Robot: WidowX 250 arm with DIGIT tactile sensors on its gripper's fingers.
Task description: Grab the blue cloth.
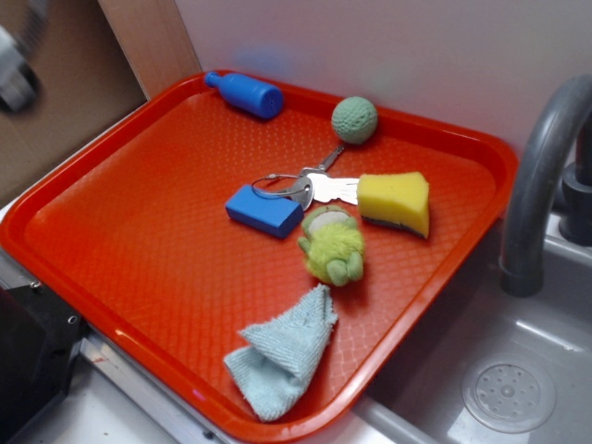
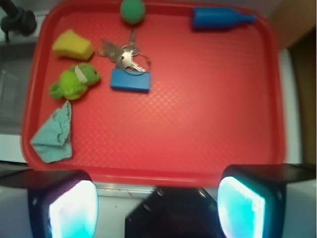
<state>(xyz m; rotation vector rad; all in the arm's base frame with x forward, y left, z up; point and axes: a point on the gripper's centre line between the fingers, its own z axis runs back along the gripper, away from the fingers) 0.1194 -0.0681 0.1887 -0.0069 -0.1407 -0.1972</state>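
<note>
Your red tray [image 1: 139,185] carries the blue cloth [image 1: 282,356] at its six-o'clock edge, with the green plush toy [image 1: 335,248] just toward twelve, while your gripper [image 2: 157,204] hangs released, jaws spread wide, holding nothing.

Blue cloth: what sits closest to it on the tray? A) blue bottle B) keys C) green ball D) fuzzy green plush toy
D. The blue cloth lies at the tray's near corner with the green plush toy just beyond its upper tip; the other things lie farther up the tray.
</note>
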